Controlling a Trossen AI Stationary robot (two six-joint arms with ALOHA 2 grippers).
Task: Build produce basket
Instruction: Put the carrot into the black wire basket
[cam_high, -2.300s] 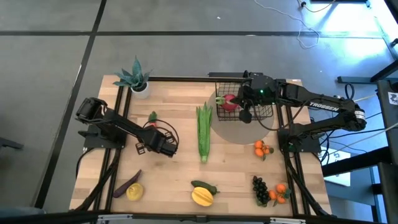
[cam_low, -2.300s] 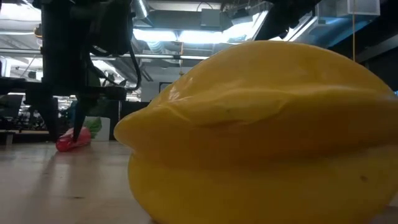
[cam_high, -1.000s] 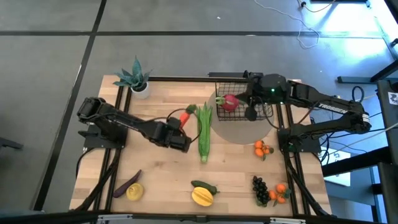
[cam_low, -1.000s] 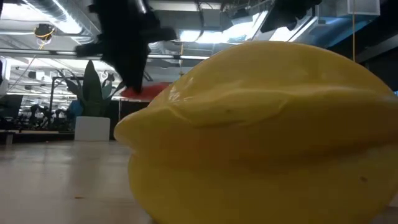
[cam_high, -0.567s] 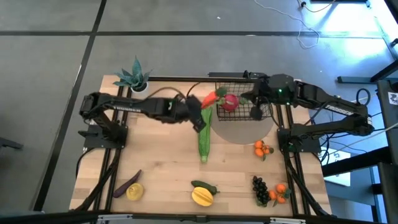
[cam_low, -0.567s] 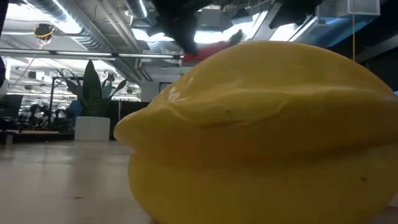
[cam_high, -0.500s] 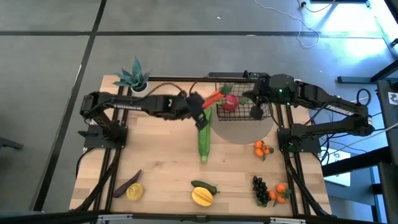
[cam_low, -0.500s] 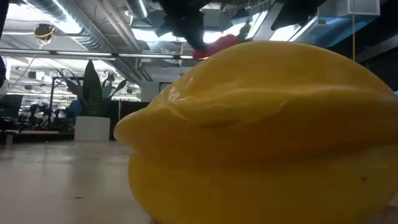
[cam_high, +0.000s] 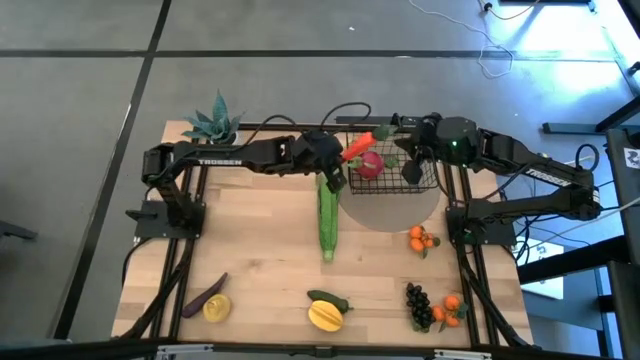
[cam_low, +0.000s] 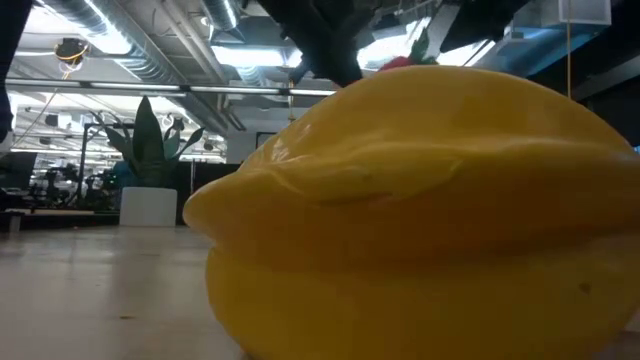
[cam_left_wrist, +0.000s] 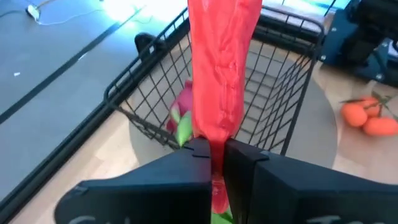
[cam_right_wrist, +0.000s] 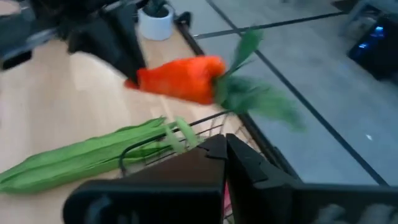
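The black wire basket (cam_high: 392, 162) stands at the table's far right on a grey round mat, with the red radish (cam_high: 369, 165) lying inside it. My left gripper (cam_high: 336, 160) is shut on the orange carrot (cam_high: 358, 147), which reaches over the basket's left rim (cam_left_wrist: 134, 121). In the right wrist view the carrot (cam_right_wrist: 180, 78) points its green leaves (cam_right_wrist: 255, 93) away from the left arm. My right gripper (cam_high: 410, 168) hovers shut over the basket's right half. The green corn (cam_high: 327, 215) lies on the table left of the basket. My left gripper pinches the carrot between its two fingers near the narrow pointed end (cam_left_wrist: 215, 163). The fingers come from the table's left, along the carrot. The carrot is lifted clear and sticks out roughly level past the fingertips, thick leafy end foremost, above the basket's left rim.
A yellow mango (cam_high: 325, 316) and green pepper (cam_high: 328, 300) lie near the front edge; the mango (cam_low: 420, 210) fills the low view. Oranges (cam_high: 422, 238), grapes (cam_high: 418, 305), more oranges (cam_high: 452, 310), lemon (cam_high: 216, 308), eggplant (cam_high: 205, 294) and a potted plant (cam_high: 212, 125) stand around.
My left gripper has shut on the carrot and carried it from the table left of the corn toward the far right, up over the corn's far end to the basket's left rim. The carrot has swung so that its leafy end points at the basket. The radish has stayed in the basket.
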